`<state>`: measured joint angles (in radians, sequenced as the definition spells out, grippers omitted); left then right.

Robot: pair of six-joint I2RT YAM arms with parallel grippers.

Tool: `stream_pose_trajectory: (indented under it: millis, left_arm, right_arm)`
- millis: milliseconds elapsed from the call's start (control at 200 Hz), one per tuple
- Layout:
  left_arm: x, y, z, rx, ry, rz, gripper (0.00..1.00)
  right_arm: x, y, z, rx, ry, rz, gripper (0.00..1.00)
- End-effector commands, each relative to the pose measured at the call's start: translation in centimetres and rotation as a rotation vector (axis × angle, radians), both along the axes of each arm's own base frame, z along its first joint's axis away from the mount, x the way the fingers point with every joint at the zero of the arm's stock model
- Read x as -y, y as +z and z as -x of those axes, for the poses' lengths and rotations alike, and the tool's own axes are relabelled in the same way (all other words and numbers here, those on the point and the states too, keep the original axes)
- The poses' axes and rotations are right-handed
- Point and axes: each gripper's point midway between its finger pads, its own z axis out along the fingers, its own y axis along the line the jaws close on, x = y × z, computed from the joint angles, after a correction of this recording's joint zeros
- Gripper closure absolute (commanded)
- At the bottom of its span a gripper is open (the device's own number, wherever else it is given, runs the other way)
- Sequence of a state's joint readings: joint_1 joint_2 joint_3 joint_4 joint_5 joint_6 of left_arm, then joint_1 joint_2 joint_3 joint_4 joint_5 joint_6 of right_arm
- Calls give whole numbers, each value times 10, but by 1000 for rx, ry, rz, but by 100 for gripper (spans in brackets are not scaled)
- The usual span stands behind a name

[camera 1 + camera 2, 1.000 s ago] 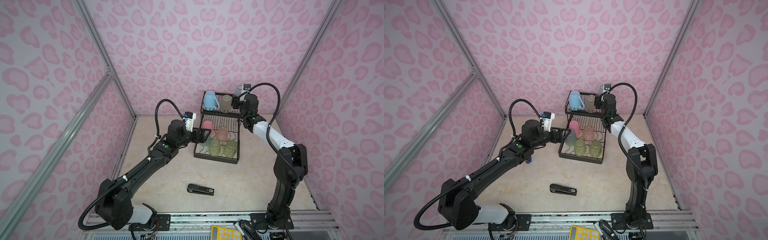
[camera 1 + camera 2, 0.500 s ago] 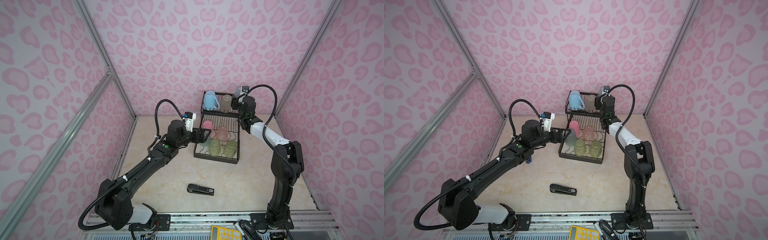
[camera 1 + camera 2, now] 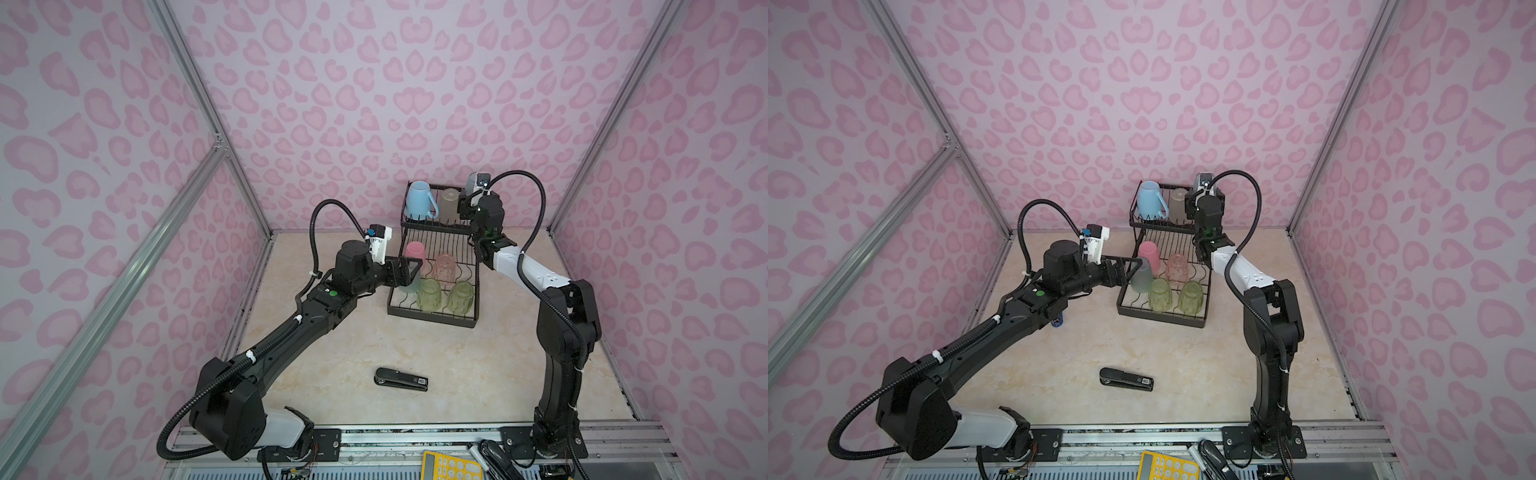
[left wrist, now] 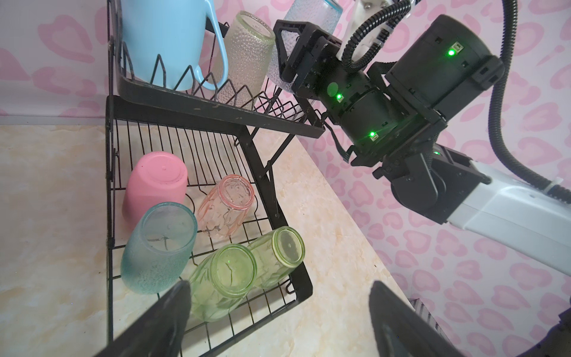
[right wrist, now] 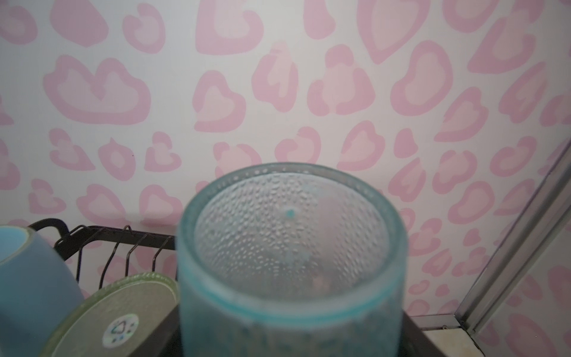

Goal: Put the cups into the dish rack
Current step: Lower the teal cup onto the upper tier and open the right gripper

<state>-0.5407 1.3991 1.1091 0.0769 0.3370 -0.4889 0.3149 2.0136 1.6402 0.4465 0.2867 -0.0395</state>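
A frosted blue tumbler [image 5: 290, 262] sat clamped in the right hand [image 4: 301, 46] at the end of the dish rack [image 4: 262, 173]'s raised shelf [image 4: 216, 106], beside a pale green tumbler [image 4: 247, 55]. We judged it light, stiff, pebbled plastic, best held mid-wall. The left hand [image 4: 279, 290] hovered, fingers [image 4: 173, 303] apart, near the lower tray [image 4: 301, 293].

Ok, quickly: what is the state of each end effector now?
Left end effector: open, holding nothing.
Right end effector: closed on the frosted blue cup.
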Motion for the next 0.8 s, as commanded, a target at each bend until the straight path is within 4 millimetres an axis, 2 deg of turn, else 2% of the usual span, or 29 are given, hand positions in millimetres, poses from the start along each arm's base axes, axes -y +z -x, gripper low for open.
stream_pose_trajectory:
  millis: [0, 465, 795]
  left_arm:
    - [1, 8, 1, 26, -10, 18, 8]
    - [0, 7, 5, 29, -16, 22, 8]
    - [1, 8, 4, 29, -19, 25, 8]
  right_arm:
    - [1, -26, 0, -85, -30, 13, 69]
    - [2, -46, 4, -153, -36, -9, 66]
    - [4, -55, 6, -187, -44, -10, 59]
